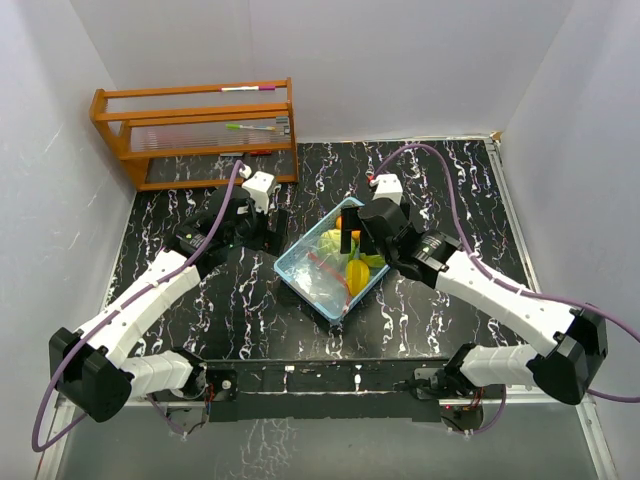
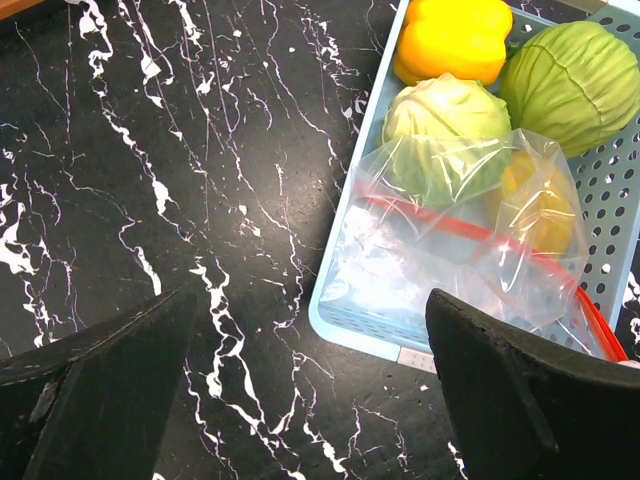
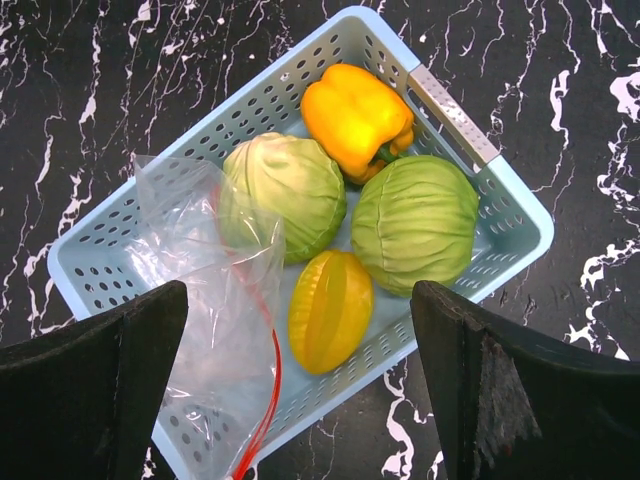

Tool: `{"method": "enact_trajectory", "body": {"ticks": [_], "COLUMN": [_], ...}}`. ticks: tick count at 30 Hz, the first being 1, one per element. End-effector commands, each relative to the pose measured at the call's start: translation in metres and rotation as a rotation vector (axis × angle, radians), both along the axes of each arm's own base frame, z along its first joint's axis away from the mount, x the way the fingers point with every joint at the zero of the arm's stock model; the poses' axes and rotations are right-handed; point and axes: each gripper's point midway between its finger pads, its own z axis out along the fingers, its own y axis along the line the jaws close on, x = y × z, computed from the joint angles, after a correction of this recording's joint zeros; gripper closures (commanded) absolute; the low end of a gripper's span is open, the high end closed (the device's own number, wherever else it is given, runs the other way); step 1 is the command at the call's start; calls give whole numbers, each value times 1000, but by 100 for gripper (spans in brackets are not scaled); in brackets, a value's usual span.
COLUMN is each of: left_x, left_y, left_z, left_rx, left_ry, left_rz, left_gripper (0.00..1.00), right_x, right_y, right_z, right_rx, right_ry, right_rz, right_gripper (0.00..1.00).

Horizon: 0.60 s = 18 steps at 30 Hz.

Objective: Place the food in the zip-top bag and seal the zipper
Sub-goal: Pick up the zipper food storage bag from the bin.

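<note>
A light blue basket tray (image 3: 455, 112) holds the food: a yellow pepper (image 3: 355, 115), two green cabbages (image 3: 285, 190) (image 3: 415, 220) and a yellow starfruit (image 3: 330, 310). The clear zip-top bag (image 3: 210, 290) lies crumpled in the tray's other end, partly over one cabbage, its red zipper (image 3: 268, 395) curving along the edge. My right gripper (image 3: 300, 300) is open and empty, hovering above the tray over the starfruit. My left gripper (image 2: 310, 300) is open and empty over the bare table just beside the tray's bag end (image 2: 360, 335); the bag (image 2: 450, 250) lies ahead of it.
The table is black marble-patterned (image 1: 250, 310). A wooden rack (image 1: 195, 130) with pens stands at the back left. White walls close in the sides and back. The tray (image 1: 300, 285) sits mid-table between both arms.
</note>
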Motion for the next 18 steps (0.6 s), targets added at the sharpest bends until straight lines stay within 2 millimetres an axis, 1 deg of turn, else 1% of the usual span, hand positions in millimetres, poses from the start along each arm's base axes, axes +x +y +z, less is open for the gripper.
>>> {"method": "enact_trajectory", "body": {"ticks": [1,5,8,11,14,18], "left_x": [-1,-1,-2,-4,-5,-7], "left_y": [2,2,4,7,8,9], "left_z": [25,25,24,25,24,22], "left_rx": [-13,-14,-7,-4,-12,-11], "left_ry": [-53,-55,-54,-59,-61,-51], "left_rz": [0,1,5,13,17,20], "left_gripper": [3,3,3,3,3,3], "right_x": [6,-1,-9,-18,-27,-41], "right_y": [-2,0,5,13,30,50], "right_z": [39,46,47,41,19,-24], "right_rx": [56,73,95,113,117,118], "right_ry": [-106,-138,-159,-144,-55,81], "right_rz": [-20,47,121,193,277,331], "right_gripper": [2,2,1,2,2,2]}}
